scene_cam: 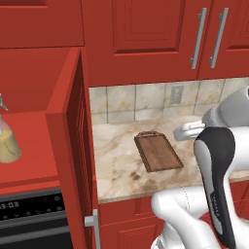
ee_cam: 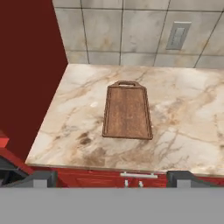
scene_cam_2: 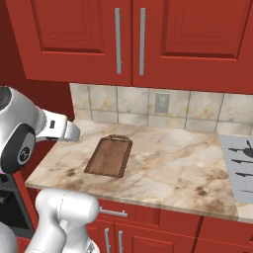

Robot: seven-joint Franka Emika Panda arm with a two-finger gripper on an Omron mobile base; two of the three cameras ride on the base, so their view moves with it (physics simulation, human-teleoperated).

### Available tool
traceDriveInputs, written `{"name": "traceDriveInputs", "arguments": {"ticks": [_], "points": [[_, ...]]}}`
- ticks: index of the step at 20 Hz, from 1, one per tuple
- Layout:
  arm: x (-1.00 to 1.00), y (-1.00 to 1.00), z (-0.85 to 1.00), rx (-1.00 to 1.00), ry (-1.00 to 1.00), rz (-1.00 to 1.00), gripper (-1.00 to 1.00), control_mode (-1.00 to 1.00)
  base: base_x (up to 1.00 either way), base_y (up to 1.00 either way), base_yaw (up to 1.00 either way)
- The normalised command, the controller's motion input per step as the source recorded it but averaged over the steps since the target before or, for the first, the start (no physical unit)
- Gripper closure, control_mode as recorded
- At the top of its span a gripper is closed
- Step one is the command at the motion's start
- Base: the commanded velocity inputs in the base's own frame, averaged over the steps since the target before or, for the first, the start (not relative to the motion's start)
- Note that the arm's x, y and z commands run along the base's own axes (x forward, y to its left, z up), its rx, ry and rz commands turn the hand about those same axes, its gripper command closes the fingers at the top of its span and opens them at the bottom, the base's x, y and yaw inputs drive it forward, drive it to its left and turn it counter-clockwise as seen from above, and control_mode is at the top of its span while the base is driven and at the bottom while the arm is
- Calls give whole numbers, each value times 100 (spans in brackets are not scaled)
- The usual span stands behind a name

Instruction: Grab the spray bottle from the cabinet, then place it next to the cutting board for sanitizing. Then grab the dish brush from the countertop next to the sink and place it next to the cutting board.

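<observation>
The left base view takes in the cabinet [scene_cam: 63, 121], whose red-walled niche holds the spray bottle [scene_cam: 7, 141] upright on its floor at the picture's left edge, partly cut off; the open panelled door stands edge-on between the niche and the surface [scene_cam: 116, 170]. The right base view shows instead a grey stovetop [scene_cam_2: 237, 168] set in the surface's right end, cropped by the frame. The hand view looks down over the front edge, with the tool [ee_cam: 113, 178] at the bottom, its two dark fingertips [ee_cam: 41, 178] spread wide and nothing between them. The cutting board [ee_cam: 127, 111] lies flat near the surface's left end, about midway between front edge and back wall, its handle cutout toward the wall. The surface is beige stone with brown veins, backed by beige tiles with a wall outlet [scene_cam_2: 162, 103], under red wall cupboards with steel bar handles [scene_cam_2: 117, 39]. Below the niche an oven panel [scene_cam: 29, 209] is hard to read.
</observation>
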Motion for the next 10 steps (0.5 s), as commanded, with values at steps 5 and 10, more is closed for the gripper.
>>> {"name": "traceDriveInputs", "arguments": {"ticks": [5,10], "points": [[-31,0,10,-1,-9,0,-100,100,-50,0,0],[0,0,0,0,0,0,-100,100,-100,-20,0]]}}
